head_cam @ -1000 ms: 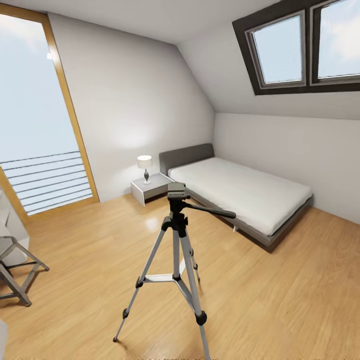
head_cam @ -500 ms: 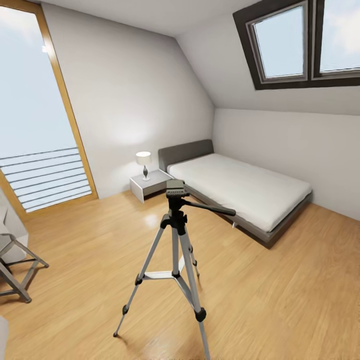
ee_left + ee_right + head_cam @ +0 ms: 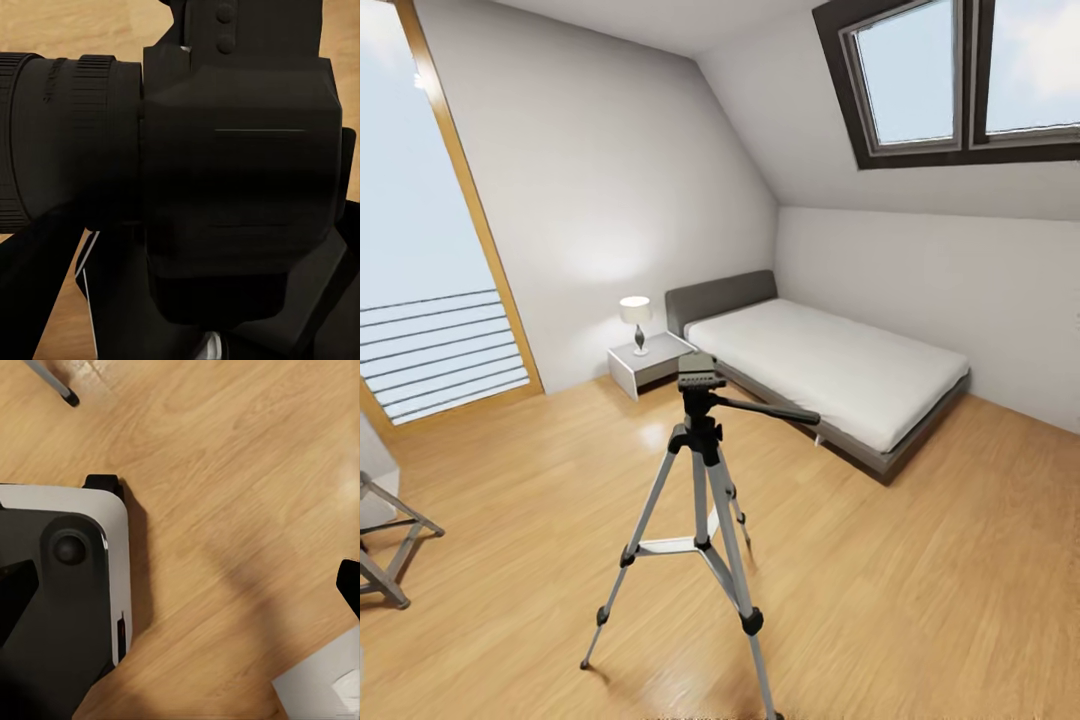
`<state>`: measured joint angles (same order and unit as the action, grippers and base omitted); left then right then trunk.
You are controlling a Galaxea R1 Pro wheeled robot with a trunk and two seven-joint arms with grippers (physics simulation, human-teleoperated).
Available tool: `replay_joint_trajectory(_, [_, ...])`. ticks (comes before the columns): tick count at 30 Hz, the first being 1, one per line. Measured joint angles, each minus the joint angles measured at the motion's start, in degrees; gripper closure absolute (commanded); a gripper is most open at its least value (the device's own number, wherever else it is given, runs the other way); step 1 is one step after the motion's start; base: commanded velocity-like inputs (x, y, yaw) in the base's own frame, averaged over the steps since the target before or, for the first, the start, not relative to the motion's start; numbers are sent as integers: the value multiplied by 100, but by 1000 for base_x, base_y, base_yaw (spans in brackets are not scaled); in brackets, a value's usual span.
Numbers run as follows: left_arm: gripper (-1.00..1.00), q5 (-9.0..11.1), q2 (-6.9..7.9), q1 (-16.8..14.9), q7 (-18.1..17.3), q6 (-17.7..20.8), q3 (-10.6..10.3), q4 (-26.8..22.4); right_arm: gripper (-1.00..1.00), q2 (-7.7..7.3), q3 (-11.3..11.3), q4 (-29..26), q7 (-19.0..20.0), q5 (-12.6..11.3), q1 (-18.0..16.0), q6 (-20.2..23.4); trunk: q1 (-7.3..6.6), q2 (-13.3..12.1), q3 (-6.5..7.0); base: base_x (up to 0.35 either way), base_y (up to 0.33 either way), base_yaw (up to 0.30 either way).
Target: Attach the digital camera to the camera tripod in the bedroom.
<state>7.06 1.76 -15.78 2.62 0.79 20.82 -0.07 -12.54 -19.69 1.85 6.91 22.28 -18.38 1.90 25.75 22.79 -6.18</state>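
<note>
- Camera first: the digital camera (image 3: 225, 172) sits right against the left wrist lens, its black body and ribbed lens barrel seen from very close, with wood floor behind it. It looks held by the left gripper, but the fingers themselves cannot be made out, so whether they clamp it cannot be told for sure.
- The right wrist view looks down on the robot's own base (image 3: 67, 585) and the wood floor (image 3: 240, 495); dark finger tips sit at either edge of that picture, well apart, so the right gripper (image 3: 180, 585) reads as open and empty.
- Nearest ahead in the head view stands the camera tripod (image 3: 700, 480), legs spread on the floor, its black pan head (image 3: 698, 378) bare on top and the long handle (image 3: 770, 410) pointing toward the bed.
- Judged from its look, the camera is rigid, compact and smooth-sided, with a delicate lens; the boxy body is the place to hold it, keeping the underside free to meet the pan head.
- The tripod looks light and easily tipped, so pressing straight down should suit it better than any sideways push.
- Farther off lie the stool (image 3: 385, 545), nightstand (image 3: 650, 362) with lamp (image 3: 636, 320), bed (image 3: 830, 365), tall window (image 3: 420, 250) and skylight (image 3: 950, 80).
</note>
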Motion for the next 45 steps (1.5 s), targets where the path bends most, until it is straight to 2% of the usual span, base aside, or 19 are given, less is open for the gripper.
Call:
replay_joint_trajectory(21, [100, 0, 0, 0, -8, 0, -1, 0, -100, 4, 4, 1, -136, 8, -1, -35, 0, 1, -194, 0, 0, -96])
replay_joint_trajectory(28, [100, 0, -1, 0, -9, 0, -3, 0, -100, 8, 4, 1, -188, 136, -1, -55, 0, 1, -259, 0, 0, -20])
replay_joint_trajectory(34, [100, 0, -4, 0, -9, 0, -3, 0, -100, 134, 4, 1, -208, 206, -1, -59, 0, 1, -315, 0, 0, -53])
replay_joint_trajectory(45, [100, 0, 0, 1, -10, 0, -3, 0, -100, 162, 14, -6, -193, 218, -2, 7, 0, 1, -358, 0, 0, 71])
